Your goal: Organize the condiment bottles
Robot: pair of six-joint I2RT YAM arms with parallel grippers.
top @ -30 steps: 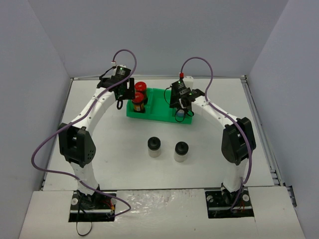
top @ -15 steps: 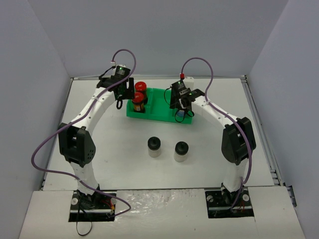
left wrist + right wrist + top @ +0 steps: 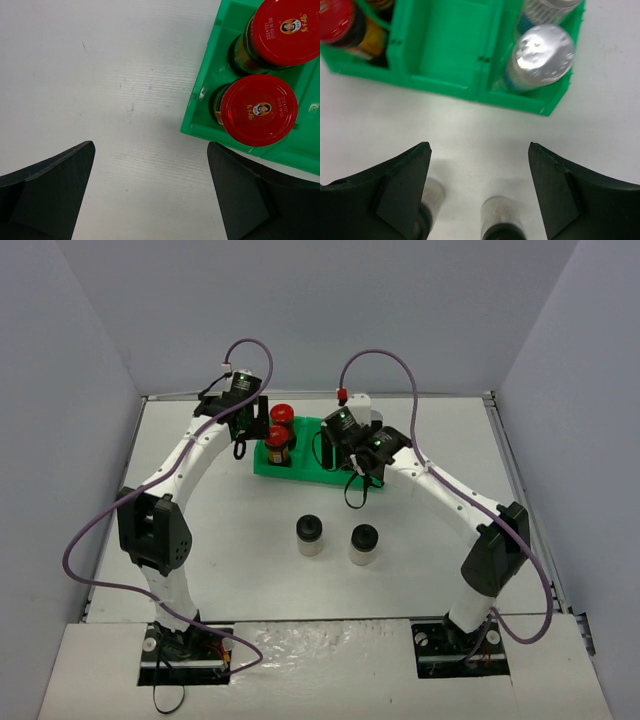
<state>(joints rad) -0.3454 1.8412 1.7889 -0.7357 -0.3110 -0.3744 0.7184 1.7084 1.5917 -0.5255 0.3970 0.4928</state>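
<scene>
Reference: green three-compartment plastic tray (image 3: 308, 452)

Nearest, on the white tabletop (image 3: 200, 540) in front of the tray: two small pale cylindrical jars with black caps. The left black-capped jar (image 3: 310, 535) and right black-capped jar (image 3: 364, 544) stand upright side by side, apart from each other and well clear of the tray's front wall

Right end effector (image 3: 479, 155) hovers over the tabletop between those jars and the tray's front wall, toward the tray's right end. Fingers spread, nothing between them: open

Left end effector (image 3: 150, 165) hangs just off the tray's left wall over bare tabletop. Fingers wide, gripping nothing: open

Tray's left compartment: two small cylindrical jars with red caps and dark brown contents, the near red-capped jar (image 3: 259, 110) and far red-capped jar (image 3: 286, 31). Upright, one behind the other, close together

Tray's right compartment: two small clear cylindrical jars with silver caps and bluish labels. The near silver-capped jar (image 3: 543, 54) sits by the front wall and the far silver-capped jar (image 3: 547, 5) is right behind it, mostly cut off at the top of the right wrist view
</scene>
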